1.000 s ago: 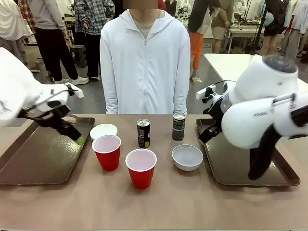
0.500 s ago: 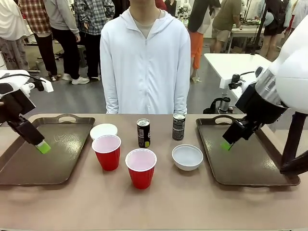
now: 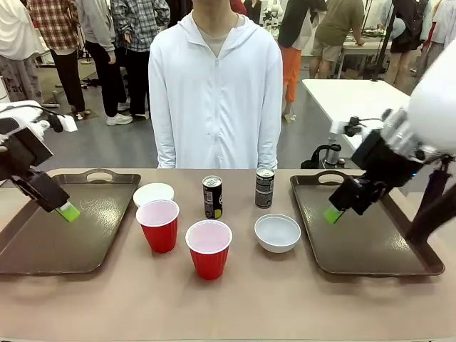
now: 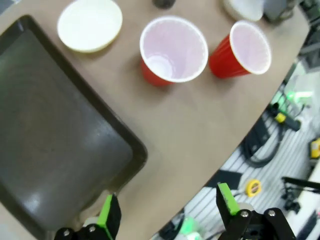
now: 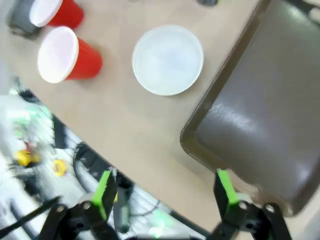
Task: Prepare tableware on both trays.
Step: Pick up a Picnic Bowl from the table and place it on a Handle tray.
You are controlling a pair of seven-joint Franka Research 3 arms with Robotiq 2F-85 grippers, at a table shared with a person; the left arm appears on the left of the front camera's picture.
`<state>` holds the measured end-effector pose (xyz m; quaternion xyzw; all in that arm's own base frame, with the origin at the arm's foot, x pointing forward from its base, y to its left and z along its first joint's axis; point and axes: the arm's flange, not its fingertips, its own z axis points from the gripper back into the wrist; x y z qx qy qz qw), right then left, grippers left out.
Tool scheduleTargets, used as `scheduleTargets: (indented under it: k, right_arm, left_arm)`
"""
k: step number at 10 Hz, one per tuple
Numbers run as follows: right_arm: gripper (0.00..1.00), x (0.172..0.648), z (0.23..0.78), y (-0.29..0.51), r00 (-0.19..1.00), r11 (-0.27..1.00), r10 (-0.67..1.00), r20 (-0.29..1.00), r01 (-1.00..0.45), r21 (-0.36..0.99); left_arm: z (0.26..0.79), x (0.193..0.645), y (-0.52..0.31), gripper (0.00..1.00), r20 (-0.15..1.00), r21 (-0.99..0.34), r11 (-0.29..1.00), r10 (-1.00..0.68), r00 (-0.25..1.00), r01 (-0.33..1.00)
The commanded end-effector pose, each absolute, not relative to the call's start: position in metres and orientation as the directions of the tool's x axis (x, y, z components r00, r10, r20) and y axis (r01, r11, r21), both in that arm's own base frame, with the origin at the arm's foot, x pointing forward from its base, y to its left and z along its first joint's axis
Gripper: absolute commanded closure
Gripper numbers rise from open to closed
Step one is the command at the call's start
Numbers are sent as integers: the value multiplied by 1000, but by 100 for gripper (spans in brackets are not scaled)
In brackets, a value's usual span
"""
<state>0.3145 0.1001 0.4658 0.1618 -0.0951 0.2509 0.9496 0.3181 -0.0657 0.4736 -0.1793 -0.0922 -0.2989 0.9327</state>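
In the front view the left arm comes in low from the left edge. The left gripper point(image 3: 64, 208) slants down over the far left part of the left tray point(image 3: 71, 246), its green pad clear of the surface. The right arm bends in from the right, and the right gripper point(image 3: 334, 213) hangs over the left part of the right tray point(image 3: 374, 249).

Both trays are dark brown plastic with raised rims and cut-out handles, and both are bare. Between them on the matte brown table point(image 3: 249, 303) stand the left bowl point(image 3: 153, 194), the glossy red far cup point(image 3: 158, 226) and near cup point(image 3: 209, 251), both white inside, the slim left can point(image 3: 212, 197), the right can point(image 3: 264, 188) and the whitish right bowl point(image 3: 278, 234). A person point(image 3: 214, 92) in a white zip hoodie stands at the far side, with a busy hall behind.

In the left wrist view the left gripper point(image 4: 167, 210) is spread wide and holds nothing. It hangs above the left tray's rounded corner point(image 4: 135, 150), with the left bowl point(image 4: 90, 25) and both cups beyond.

In the right wrist view the right gripper point(image 5: 165, 189) is likewise spread and empty over the right tray's corner point(image 5: 195, 137). The right bowl point(image 5: 167, 60) lies just beside that tray on the table.
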Motion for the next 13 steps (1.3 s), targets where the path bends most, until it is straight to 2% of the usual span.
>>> scheduleTargets:
  k: [1, 2, 5, 8, 13]
  right_arm:
    - [0, 320, 457, 21, 920, 753, 268, 285, -385, 534]
    - [0, 309, 448, -19, 937, 688, 186, 296, -339, 641]
    - [0, 280, 427, -93, 939, 549, 12, 343, -293, 783]
    - [0, 263, 414, -126, 940, 512, -75, 334, -251, 821]
    - [0, 266, 418, -117, 936, 543, -147, 319, -194, 817]
  left_arm:
    - [479, 336, -13, 0, 371, -562, 634, -380, 847, 531]
    - [477, 334, 9, 0, 375, -642, 570, -350, 858, 513]
    - [448, 336, 94, 0, 363, -783, 474, -178, 915, 403]
    - [422, 325, 153, 0, 344, -839, 444, -15, 939, 315]
    - [419, 327, 173, 0, 334, -814, 509, 18, 942, 279]
